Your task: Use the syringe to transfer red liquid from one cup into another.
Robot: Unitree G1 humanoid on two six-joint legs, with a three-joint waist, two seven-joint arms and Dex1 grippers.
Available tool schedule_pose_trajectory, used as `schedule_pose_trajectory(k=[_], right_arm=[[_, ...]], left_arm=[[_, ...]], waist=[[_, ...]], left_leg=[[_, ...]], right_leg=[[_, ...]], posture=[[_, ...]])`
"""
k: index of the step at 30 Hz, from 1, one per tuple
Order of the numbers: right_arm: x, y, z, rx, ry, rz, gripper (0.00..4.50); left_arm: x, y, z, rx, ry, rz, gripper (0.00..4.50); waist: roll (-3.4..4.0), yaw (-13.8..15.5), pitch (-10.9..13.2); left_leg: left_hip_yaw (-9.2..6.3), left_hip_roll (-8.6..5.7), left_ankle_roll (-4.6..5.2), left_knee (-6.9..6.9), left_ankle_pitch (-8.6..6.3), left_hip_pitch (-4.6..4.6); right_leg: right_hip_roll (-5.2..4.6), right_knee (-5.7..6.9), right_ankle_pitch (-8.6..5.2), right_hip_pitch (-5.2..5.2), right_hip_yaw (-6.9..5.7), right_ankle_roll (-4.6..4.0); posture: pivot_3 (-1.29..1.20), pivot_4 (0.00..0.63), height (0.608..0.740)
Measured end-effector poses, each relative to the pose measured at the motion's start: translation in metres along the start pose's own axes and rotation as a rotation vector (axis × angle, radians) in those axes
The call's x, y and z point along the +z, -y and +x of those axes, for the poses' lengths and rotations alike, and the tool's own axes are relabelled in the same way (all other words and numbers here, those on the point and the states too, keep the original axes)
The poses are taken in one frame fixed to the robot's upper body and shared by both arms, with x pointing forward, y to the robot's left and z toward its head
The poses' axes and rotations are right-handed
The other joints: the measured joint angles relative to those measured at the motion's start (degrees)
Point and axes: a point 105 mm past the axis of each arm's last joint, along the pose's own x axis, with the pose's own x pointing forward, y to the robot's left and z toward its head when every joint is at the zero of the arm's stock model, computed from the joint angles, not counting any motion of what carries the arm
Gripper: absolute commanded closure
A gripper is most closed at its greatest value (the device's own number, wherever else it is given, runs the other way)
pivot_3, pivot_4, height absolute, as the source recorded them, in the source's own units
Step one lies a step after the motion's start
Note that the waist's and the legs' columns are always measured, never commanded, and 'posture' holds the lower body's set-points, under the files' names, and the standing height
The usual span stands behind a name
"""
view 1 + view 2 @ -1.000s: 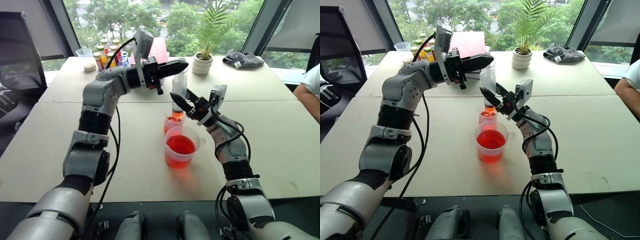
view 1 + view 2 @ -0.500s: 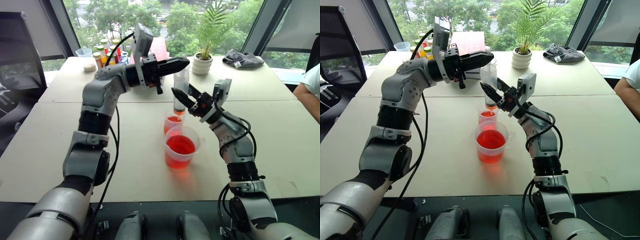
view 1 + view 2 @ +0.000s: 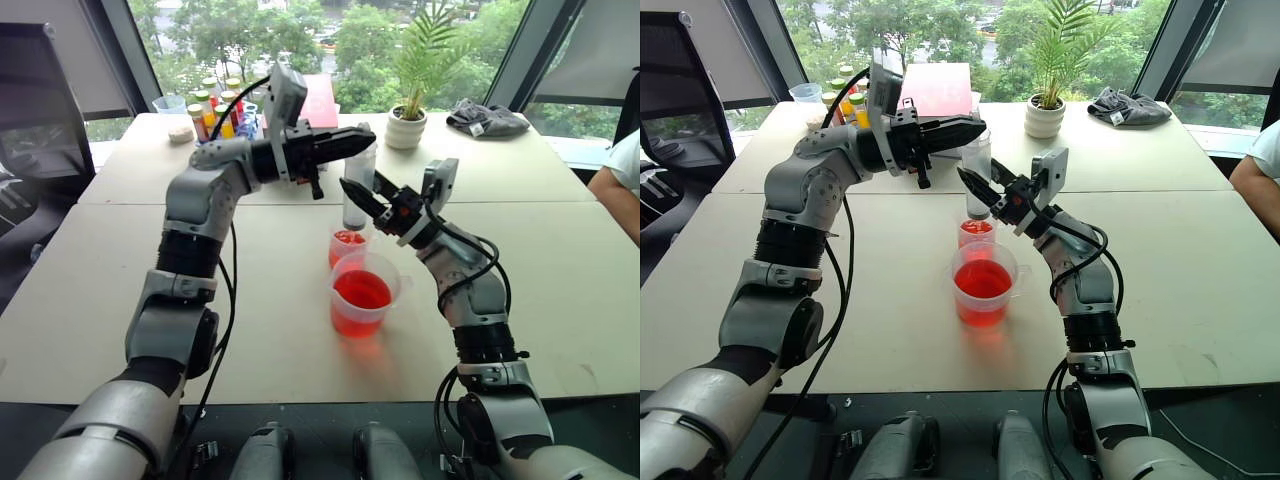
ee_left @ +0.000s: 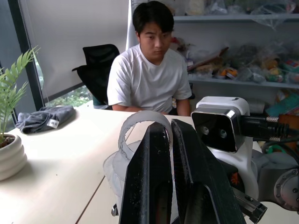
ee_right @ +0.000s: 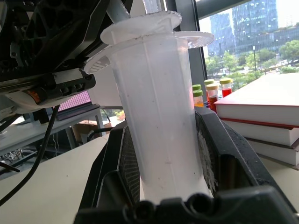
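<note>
The syringe (image 3: 360, 170) stands upright over the smaller cup (image 3: 346, 246), which holds a little red liquid. My right gripper (image 3: 360, 186) is shut on its clear barrel (image 5: 159, 107), one finger on each side. In the right wrist view the white plunger's flange sits down against the barrel's flange. My left gripper (image 3: 362, 138) reaches in from the left, fingers (image 4: 149, 177) shut, its tips resting at the plunger's top. The larger cup (image 3: 385, 272) stands just in front, about half full of red liquid (image 3: 360, 291).
Capped vials (image 3: 212, 108), a clear cup (image 3: 168, 103) and red books (image 3: 320, 95) stand at the back left. A potted plant (image 3: 405, 125) and a grey cloth (image 3: 485, 120) lie at the back. A person (image 3: 620, 175) sits at the table's right edge.
The left gripper's fingers have dipped slightly toward the syringe's top. Less red shows at the syringe's lower end. The right gripper has risen slightly.
</note>
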Motion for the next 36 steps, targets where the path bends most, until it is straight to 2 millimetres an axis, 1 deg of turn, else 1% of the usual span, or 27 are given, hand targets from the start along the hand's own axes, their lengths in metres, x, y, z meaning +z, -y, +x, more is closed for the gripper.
schedule_pose_trajectory(k=[1, 3, 4, 6, 7, 10, 11, 12, 14, 17, 19, 20, 21, 23, 25, 27, 28, 29, 30, 31, 33, 34, 36], right_arm=[[0.0, 0.0, 0.0, 0.0, -0.001, 0.001, 3.17], [-0.001, -0.001, 0.0, 0.001, -0.004, 0.007, 3.17], [0.0, 0.001, 0.0, -0.011, 0.003, 0.014, 3.17], [0.003, 0.005, -0.001, -0.042, 0.02, 0.019, 3.17], [0.003, 0.005, -0.001, -0.046, 0.024, 0.021, 3.17], [0.006, -0.001, 0.003, -0.026, 0.043, 0.029, 3.17], [0.007, -0.005, 0.005, -0.007, 0.047, 0.025, 3.17], [0.009, -0.009, 0.007, 0.009, 0.053, 0.02, 3.17], [0.01, -0.016, 0.01, 0.037, 0.058, 0.012, 3.17], [0.007, -0.016, 0.009, 0.037, 0.045, 0.018, 3.17], [0.008, -0.009, 0.006, 0.003, 0.039, 0.02, 3.17], [0.011, -0.002, 0.004, -0.03, 0.041, 0.023, 3.17], [0.017, 0.006, 0.002, -0.062, 0.045, 0.018, 3.17], [0.04, 0.03, -0.002, -0.158, 0.069, 0.026, 3.17], [0.073, 0.053, -0.012, -0.259, 0.093, -0.013, 3.17], [0.089, 0.067, -0.02, -0.321, 0.05, -0.05, 3.17], [0.09, 0.078, -0.031, -0.371, -0.069, -0.056, 3.17], [0.088, 0.087, -0.04, -0.415, -0.137, -0.046, 3.17], [0.086, 0.093, -0.049, -0.451, -0.197, -0.024, 3.17], [0.08, 0.097, -0.058, -0.48, -0.281, 0.01, 3.17], [0.065, 0.101, -0.074, -0.525, -0.443, 0.067, 3.17], [0.055, 0.102, -0.085, -0.549, -0.547, 0.105, 3.17], [0.037, 0.101, -0.103, -0.585, -0.702, 0.17, 3.17]], left_arm=[[0.0, 0.0, 0.0, 0.001, -0.001, 0.001, 4.47], [0.0, 0.0, -0.001, 0.003, -0.006, -0.002, 3.85], [-0.001, -0.001, -0.002, 0.001, -0.013, -0.006, 3.62], [-0.002, 0.0, -0.003, -0.008, -0.017, -0.026, 2.69], [-0.001, 0.0, -0.004, -0.012, -0.017, -0.031, 2.14], [0.003, -0.004, -0.009, 0.007, -0.018, -0.035, 0.64], [0.003, -0.005, -0.01, 0.013, -0.02, -0.045, 0.2], [0.002, -0.005, -0.011, 0.016, -0.022, -0.057, 0.03], [0.004, -0.006, -0.013, 0.023, -0.016, -0.077, 0.03], [0.021, -0.009, -0.026, 0.057, 0.018, -0.06, 0.03], [0.029, -0.006, -0.04, 0.078, 0.046, -0.06, 0.03], [0.028, -0.004, -0.047, 0.095, 0.046, -0.07, 0.03], [0.024, -0.004, -0.053, 0.11, 0.044, -0.086, 0.03], [0.009, 0.0, -0.067, 0.146, 0.013, -0.13, 0.03], [-0.007, 0.003, -0.076, 0.178, -0.016, -0.183, 0.03], [-0.011, 0.003, -0.08, 0.196, -0.034, -0.188, 0.03], [-0.01, 0.006, -0.081, 0.196, -0.045, -0.171, 0.03], [-0.01, 0.008, -0.082, 0.197, -0.052, -0.162, 0.03], [-0.011, 0.009, -0.084, 0.202, -0.057, -0.158, 0.03], [-0.013, 0.01, -0.085, 0.204, -0.064, -0.157, 0.03], [-0.019, 0.013, -0.084, 0.197, -0.078, -0.166, 0.03], [-0.023, 0.016, -0.082, 0.189, -0.088, -0.167, 0.03], [-0.03, 0.019, -0.081, 0.184, -0.105, -0.177, 0.03]], waist=[[0.0, 0.0, 0.0], [0.0, 0.0, 0.0], [0.0, 0.0, 0.0], [0.0, 0.0, 0.0], [0.0, 0.0, 0.0], [0.0, -0.1, 0.0], [0.0, -0.2, 0.0], [0.0, -0.2, 0.0], [0.0, -0.2, 0.0], [0.0, -0.2, 0.0], [0.02, -0.2, 0.0], [0.02, -0.2, 0.0], [0.06, -0.2, 0.0], [0.06, 0.0, 0.0], [0.04, 0.4, 0.0], [0.04, 0.3, 0.0], [0.05, 0.3, 0.0], [0.0, 0.3, 0.0], [0.01, 0.2, 0.0], [0.04, 0.1, 0.0], [0.05, -0.1, 0.0], [0.05, -0.2, 0.0], [0.05, -0.2, 0.0]], left_leg=[[0.0, 0.0, 0.0, 0.0, 0.0, 0.0], [0.0, 0.0, 0.0, 0.0, 0.0, 0.0], [0.0, 0.0, 0.0, 0.0, 0.0, 0.0], [-0.01, 0.0, 0.0, 0.0, 0.0, 0.0], [0.0, 0.0, 0.0, 0.0, 0.0, 0.0], [-0.01, 0.01, 0.0, -0.01, 0.0, 0.0], [-0.01, 0.01, 0.0, -0.01, 0.0, 0.01], [-0.01, 0.01, 0.0, -0.01, 0.0, 0.01], [-0.02, 0.01, 0.0, -0.01, 0.0, 0.0], [-0.02, 0.01, 0.0, -0.01, 0.0, 0.0], [-0.03, 0.01, 0.0, -0.03, 0.0, 0.01], [-0.02, 0.02, 0.0, -0.03, 0.0, 0.01], [-0.02, 0.01, -0.01, -0.03, 0.0, 0.02], [-0.03, 0.01, -0.03, -0.02, 0.01, 0.01], [-0.11, 0.0, -0.05, -0.02, 0.01, -0.03], [-0.11, -0.02, -0.06, -0.04, 0.01, -0.03], [-0.09, -0.05, -0.05, -0.08, 0.0, -0.04], [-0.09, -0.04, -0.05, -0.12, 0.0, -0.03], [-0.08, -0.04, -0.05, -0.15, 0.0, -0.03], [-0.06, -0.04, -0.05, -0.18, 0.0, -0.02], [-0.05, -0.02, -0.05, -0.21, 0.0, -0.03], [-0.05, -0.01, -0.05, -0.21, 0.0, -0.02], [-0.04, -0.01, -0.04, -0.22, 0.0, -0.02]], right_leg=[[0.0, 0.0, 0.0, 0.0, 0.0, 0.0], [0.0, 0.0, 0.0, 0.0, 0.0, 0.0], [0.0, 0.0, 0.0, 0.0, 0.0, 0.0], [0.0, 0.0, 0.0, 0.0, 0.0, 0.0], [0.0, 0.0, 0.0, 0.0, 0.0, 0.0], [0.01, 0.0, 0.0, -0.01, 0.0, 0.0], [0.01, 0.01, 0.0, -0.01, 0.0, 0.0], [0.02, 0.01, 0.0, -0.01, 0.0, 0.0], [0.01, 0.01, 0.0, -0.01, 0.0, 0.0], [0.0, 0.0, 0.0, -0.01, 0.0, 0.0], [-0.03, 0.0, 0.0, -0.01, 0.01, 0.0], [-0.03, 0.0, 0.0, -0.01, 0.01, 0.0], [-0.07, 0.02, 0.0, -0.01, 0.02, 0.0], [-0.11, 0.02, 0.0, -0.01, 0.02, -0.01], [-0.29, -0.01, 0.0, -0.01, -0.02, -0.01], [-0.34, -0.06, 0.0, -0.01, -0.02, -0.02], [-0.42, -0.09, -0.01, -0.01, 0.0, -0.04], [-0.43, -0.13, -0.01, -0.01, -0.01, -0.04], [-0.43, -0.15, -0.01, -0.01, 0.0, -0.04], [-0.45, -0.16, -0.01, -0.02, 0.02, -0.05], [-0.44, -0.15, -0.01, -0.05, 0.03, -0.07], [-0.44, -0.16, -0.01, -0.06, 0.04, -0.07], [-0.44, -0.16, -0.02, -0.07, 0.05, -0.08]], posture=[[0.0, 0.15, 0.74], [0.0, 0.15, 0.74], [0.0, 0.15, 0.74], [0.0, 0.15, 0.74], [0.0, 0.15, 0.74], [0.0, 0.15, 0.74], [0.0, 0.15, 0.74], [0.0, 0.15, 0.74], [0.0, 0.15, 0.74], [0.0, 0.15, 0.74], [0.0, 0.15, 0.74], [0.0, 0.15, 0.74], [0.0, 0.15, 0.74], [0.0, 0.15, 0.74], [0.0, 0.15, 0.74], [0.0, 0.15, 0.74], [0.0, 0.15, 0.74], [0.0, 0.15, 0.74], [0.0, 0.15, 0.74], [0.0, 0.15, 0.74], [0.0, 0.15, 0.74], [0.0, 0.15, 0.74], [0.0, 0.15, 0.74]])
